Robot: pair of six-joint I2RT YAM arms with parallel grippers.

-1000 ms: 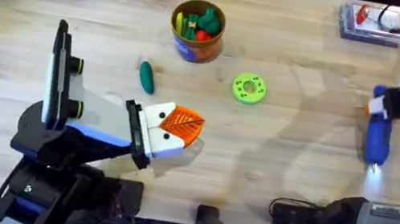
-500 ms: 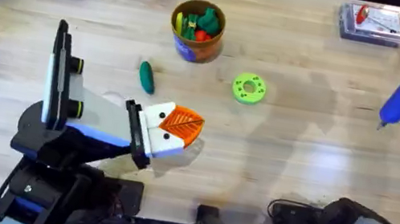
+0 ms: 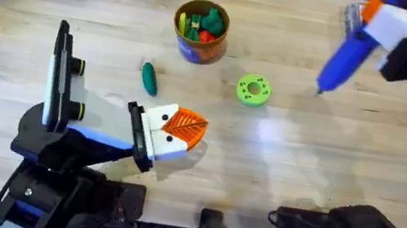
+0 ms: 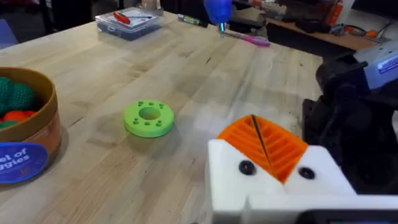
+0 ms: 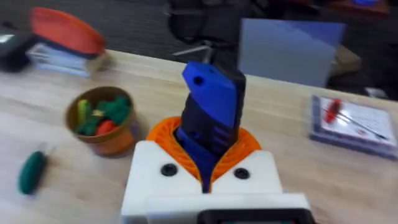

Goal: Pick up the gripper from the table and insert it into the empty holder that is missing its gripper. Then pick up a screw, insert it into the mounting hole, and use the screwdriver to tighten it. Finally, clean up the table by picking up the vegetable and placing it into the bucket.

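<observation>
Screwdriver: the blue screwdriver point(image 3: 344, 55) is lifted off the table at about 2 o'clock of the overhead view, tip pointing down toward the lime disc point(image 3: 253, 90). One second ago it lay low at the right edge, near 3 o'clock; it has since risen and moved inward.
Right gripper: the right gripper point(image 5: 208, 165) is closed on the screwdriver body, orange pads on both sides.
Meaning for the task: I judge the tightening step is beginning; the tool is being carried toward the left arm's head.
Left gripper: the left gripper point(image 3: 180, 127) rests near the centre, at 7 o'clock from the disc, unchanged. Both orange fingers seem seated in the white holder point(image 3: 160, 136), pressed together with nothing between them. Whether a screw is already in the hole is too small to tell.
Vegetable: the dark green vegetable point(image 3: 149, 78) lies on the table, at 7 o'clock from the bucket point(image 3: 200, 29), not yet cleaned up.
Around: a clear box point(image 3: 354, 17) sits at the far right edge.
In the way: the disc lies close to the path between tool and holder.
</observation>
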